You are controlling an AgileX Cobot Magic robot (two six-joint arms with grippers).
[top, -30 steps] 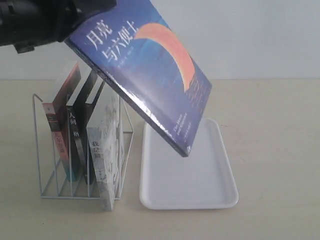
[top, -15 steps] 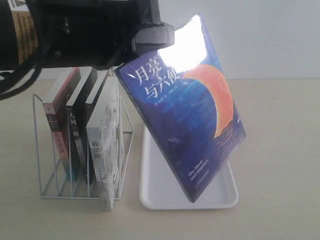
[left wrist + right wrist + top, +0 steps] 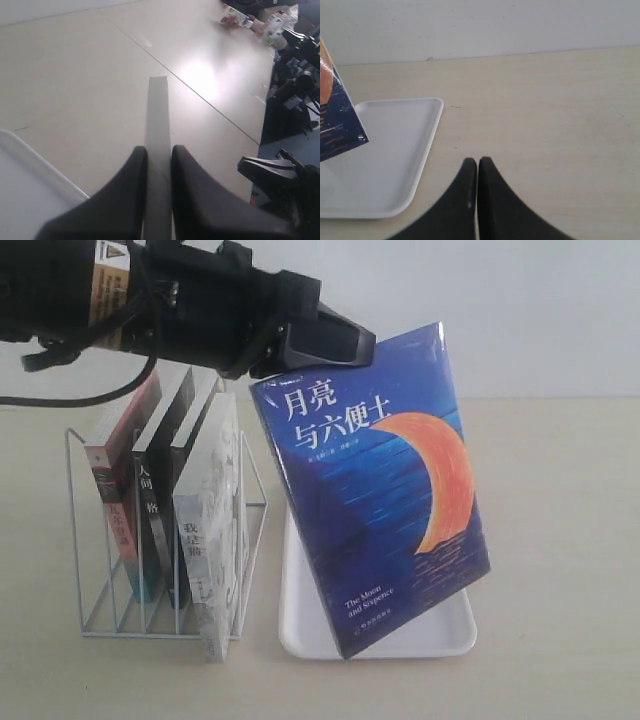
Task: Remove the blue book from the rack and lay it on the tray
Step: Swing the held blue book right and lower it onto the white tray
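Observation:
The blue book, dark-blue with an orange crescent moon, hangs nearly upright and slightly tilted over the white tray. My left gripper is shut on its top edge. In the left wrist view the book shows edge-on as a grey strip pinched between the black fingers, midpoint. The white wire rack stands left of the tray with several books in it. My right gripper is shut and empty over the table, beside the tray; the book's corner shows there.
In the rack stand a red-spined book, two black-spined books and a white sketch-cover book. A white wall rises behind the beige table. The left wrist view shows clutter and equipment beyond the table edge.
The left arm has swung the book from a steep slant to nearly upright, cover facing the camera, and lowered it so its bottom edge reaches the tray's front rim.

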